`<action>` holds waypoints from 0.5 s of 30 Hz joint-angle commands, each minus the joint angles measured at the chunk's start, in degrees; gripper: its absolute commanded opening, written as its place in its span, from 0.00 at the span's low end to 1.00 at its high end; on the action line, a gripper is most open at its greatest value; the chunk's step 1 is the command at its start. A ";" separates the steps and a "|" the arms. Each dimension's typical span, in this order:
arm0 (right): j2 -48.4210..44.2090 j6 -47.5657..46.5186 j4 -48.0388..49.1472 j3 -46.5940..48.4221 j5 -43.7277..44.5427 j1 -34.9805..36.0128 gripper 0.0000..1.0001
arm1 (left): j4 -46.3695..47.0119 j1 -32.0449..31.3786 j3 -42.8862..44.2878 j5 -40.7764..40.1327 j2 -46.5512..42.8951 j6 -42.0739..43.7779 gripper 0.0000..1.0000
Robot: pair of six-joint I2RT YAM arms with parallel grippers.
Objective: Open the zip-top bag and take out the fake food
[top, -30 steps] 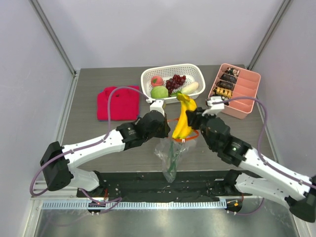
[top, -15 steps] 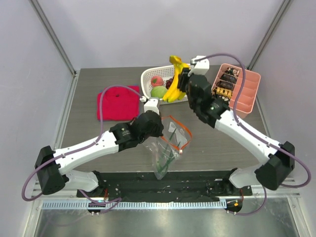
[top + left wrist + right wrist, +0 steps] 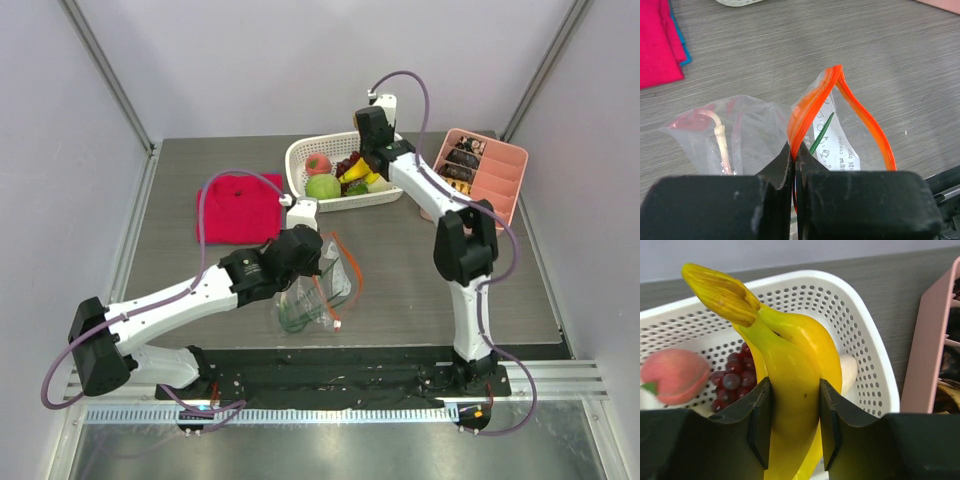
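The clear zip-top bag (image 3: 318, 292) hangs from my left gripper, its orange zipper mouth (image 3: 860, 112) standing open. My left gripper (image 3: 312, 262) is shut on the bag's zipper edge (image 3: 802, 122). My right gripper (image 3: 366, 150) reaches over the white basket (image 3: 392, 142) and is shut on the yellow bananas (image 3: 790, 375), holding them just above the basket. In the basket lie the pink-red fruit (image 3: 674, 376), dark red grapes (image 3: 732, 380), white radish piece (image 3: 849, 371) and green round piece (image 3: 322, 186).
A pink divided tray (image 3: 497, 190) with dark brown pieces stands right of the basket. A red cloth (image 3: 238, 208) lies at the back left. A white printed slip and a green stem (image 3: 821, 134) sit inside the bag.
My right gripper has carried the bananas from the bag's mouth back and down to the basket. The bag has shifted left with my left gripper.
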 commanded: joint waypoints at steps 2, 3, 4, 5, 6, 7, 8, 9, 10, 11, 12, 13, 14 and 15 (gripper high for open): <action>9.90 -1.72 -7.18 13.67 1.84 -0.91 0.11 | 1.06 -0.06 1.87 -1.61 -1.05 1.90 0.00; 10.35 -1.63 -7.88 14.03 1.84 -0.91 0.19 | 1.23 -0.06 1.96 -1.44 -0.79 1.90 0.00; 10.62 -1.54 -8.06 14.12 1.67 -0.91 0.24 | 1.41 -0.06 2.13 -1.09 -0.27 2.08 0.00; 10.88 -1.37 -8.33 13.95 1.41 -0.82 0.29 | 1.59 -0.06 2.48 -0.91 -0.09 2.25 0.00; 10.89 -1.45 -8.94 13.86 1.40 -0.91 0.52 | 1.94 -0.06 2.49 -0.91 0.26 2.34 0.00; 10.89 -1.37 -9.55 13.86 2.10 -0.91 0.63 | 1.94 -0.06 2.57 -0.82 0.88 2.52 0.00; 10.80 -1.45 -10.34 14.12 2.28 -0.82 0.72 | 2.03 0.03 2.75 -0.73 1.14 2.95 0.00; 10.02 -1.54 -12.09 14.21 2.72 -0.91 0.89 | 2.03 0.03 3.10 -0.73 1.41 3.31 0.00; 9.22 -0.93 -13.15 14.21 3.07 -0.82 0.94 | 2.03 0.03 3.36 -0.82 1.58 3.48 0.00; 8.43 -0.75 -14.38 14.04 2.81 -0.91 0.96 | 2.11 0.03 3.28 -0.91 2.02 3.48 0.00; 5.90 -0.32 -17.00 13.69 2.11 -0.82 0.98 | 2.11 0.03 3.28 -0.99 2.11 3.57 0.00; 4.48 0.47 -18.42 13.16 1.32 -0.82 0.98 | 2.38 0.12 3.19 -0.91 2.11 3.57 0.00; 2.38 2.57 -20.09 11.16 -0.51 -0.91 0.98 | 2.64 0.20 3.10 -0.65 2.03 3.57 0.00; 0.19 4.24 -22.54 9.13 -1.66 -0.82 0.98 | 2.90 0.29 3.10 -0.47 1.94 3.49 0.00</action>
